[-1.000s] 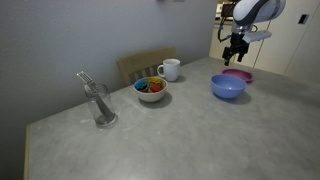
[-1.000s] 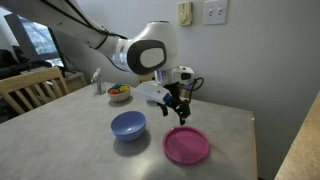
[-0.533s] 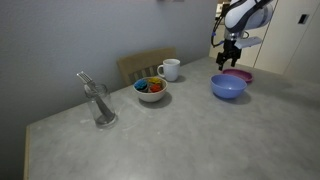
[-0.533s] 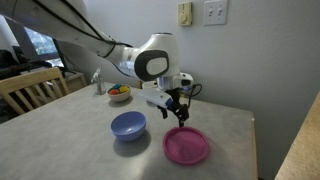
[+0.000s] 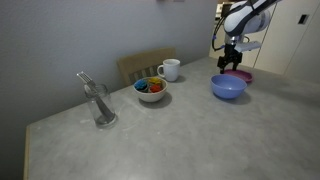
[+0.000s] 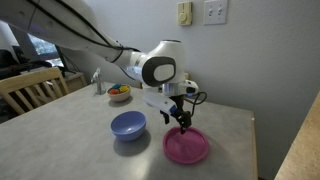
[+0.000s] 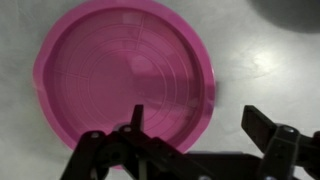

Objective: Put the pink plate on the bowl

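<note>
Gaping above the pink plate (image 7: 125,75), the hand (image 7: 193,115) hangs over a grey table (image 5: 150,140) by a wall (image 5: 80,30).

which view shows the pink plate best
The wrist view: the pink plate fills the frame from above. In an exterior view it is whole but small; in an exterior view the bowl hides part of it.

The arm (image 6: 155,70) reaches downward, its jaws spread wide apart.

Bare table (image 6: 60,140) rings the pink plate (image 6: 186,147); bowl (image 6: 128,125) beside, seemingly apart.
</note>
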Tool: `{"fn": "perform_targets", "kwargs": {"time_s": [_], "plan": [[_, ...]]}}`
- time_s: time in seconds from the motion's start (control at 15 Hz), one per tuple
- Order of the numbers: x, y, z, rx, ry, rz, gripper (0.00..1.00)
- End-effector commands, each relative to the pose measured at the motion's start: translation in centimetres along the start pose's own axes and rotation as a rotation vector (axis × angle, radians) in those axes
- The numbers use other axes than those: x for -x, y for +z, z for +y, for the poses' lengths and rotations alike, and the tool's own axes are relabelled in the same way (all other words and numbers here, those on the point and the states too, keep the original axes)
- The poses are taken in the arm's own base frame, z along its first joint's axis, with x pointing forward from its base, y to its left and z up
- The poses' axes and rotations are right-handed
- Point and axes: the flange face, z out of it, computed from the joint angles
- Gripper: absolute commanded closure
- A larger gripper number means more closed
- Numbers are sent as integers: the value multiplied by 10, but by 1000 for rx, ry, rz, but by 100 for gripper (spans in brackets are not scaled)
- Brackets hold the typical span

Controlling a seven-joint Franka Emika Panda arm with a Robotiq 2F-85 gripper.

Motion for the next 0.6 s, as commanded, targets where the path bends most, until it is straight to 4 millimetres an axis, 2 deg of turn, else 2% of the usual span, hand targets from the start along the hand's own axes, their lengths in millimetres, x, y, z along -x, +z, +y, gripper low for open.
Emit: {"fn": "perform_targets", "kwargs": {"time_s": [0.0,0.13,0.2,0.33,0.4,0.47,0.53], "plan": [[-7,4,2,-45,23,-27,4],[-9,7,2,-59,28,-43,9],[-9,9,1,-66,32,-52,16],[-11,11,0,-75,36,-62,17],[-12,12,-1,-77,39,-69,22],[-13,13,-1,-80,40,-72,20],[-14,14,-2,-81,42,-72,26]]}}
